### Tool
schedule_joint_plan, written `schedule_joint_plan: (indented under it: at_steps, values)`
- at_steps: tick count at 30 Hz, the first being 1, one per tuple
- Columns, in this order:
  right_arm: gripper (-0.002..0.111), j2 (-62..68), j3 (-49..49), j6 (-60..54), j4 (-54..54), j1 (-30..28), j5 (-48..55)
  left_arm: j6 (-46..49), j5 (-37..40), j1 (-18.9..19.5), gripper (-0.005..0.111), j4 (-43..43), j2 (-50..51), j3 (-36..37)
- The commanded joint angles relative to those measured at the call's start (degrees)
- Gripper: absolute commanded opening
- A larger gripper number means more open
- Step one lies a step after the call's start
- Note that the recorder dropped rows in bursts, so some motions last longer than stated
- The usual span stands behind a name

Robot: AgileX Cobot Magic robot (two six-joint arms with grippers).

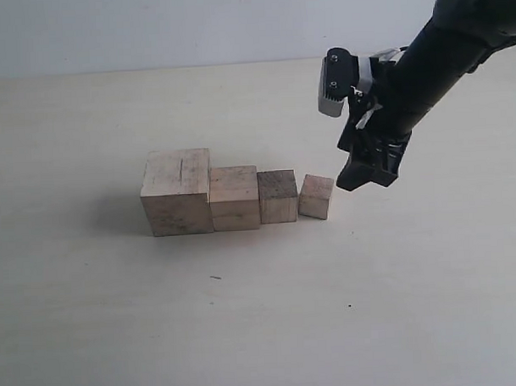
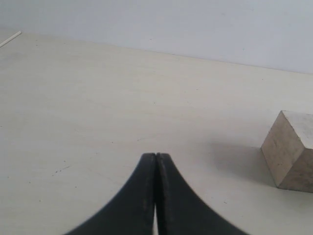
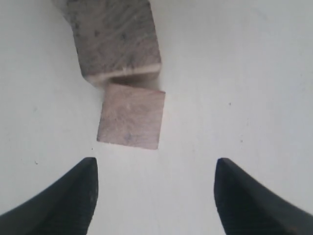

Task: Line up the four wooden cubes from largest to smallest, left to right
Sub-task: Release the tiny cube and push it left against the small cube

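Four pale wooden cubes stand in a row on the table. The largest cube (image 1: 176, 192), with a dark crack on top, is at the left, then the second cube (image 1: 234, 197), the third cube (image 1: 278, 196) and the smallest cube (image 1: 317, 196), slightly turned. My right gripper (image 1: 364, 177) hangs open just right of the smallest cube (image 3: 131, 116), holding nothing; the third cube (image 3: 113, 39) lies beyond it. My left gripper (image 2: 155, 157) is shut and empty, with the largest cube (image 2: 291, 152) off to one side. The left arm is outside the exterior view.
The pale table top (image 1: 245, 312) stretches around the row. A white wall (image 1: 193, 26) rises behind the table's far edge. The black right arm (image 1: 439, 51) reaches in from the upper right.
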Motion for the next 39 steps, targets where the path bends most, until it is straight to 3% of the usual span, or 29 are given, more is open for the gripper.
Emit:
schedule_joint_plan:
  at_steps: [1, 14, 28, 39]
  values:
    - [0.065, 1.62, 0.10, 3.25, -2.39, 0.08, -0.78, 0.17, -0.53, -0.47, 0.000, 0.12, -0.38, 0.19]
    - [0.065, 7.57, 0.10, 3.28, 1.03, 0.08, -10.42, 0.17, -0.53, -0.47, 0.000, 0.12, -0.38, 0.19]
    - [0.065, 7.94, 0.10, 1.47, 7.87, 0.08, -9.66, 0.17, -0.53, -0.47, 0.000, 0.12, -0.38, 0.19]
    - [0.065, 7.28, 0.10, 2.80, 5.00, 0.08, -8.91, 0.17, -0.53, -0.47, 0.000, 0.12, -0.38, 0.19]
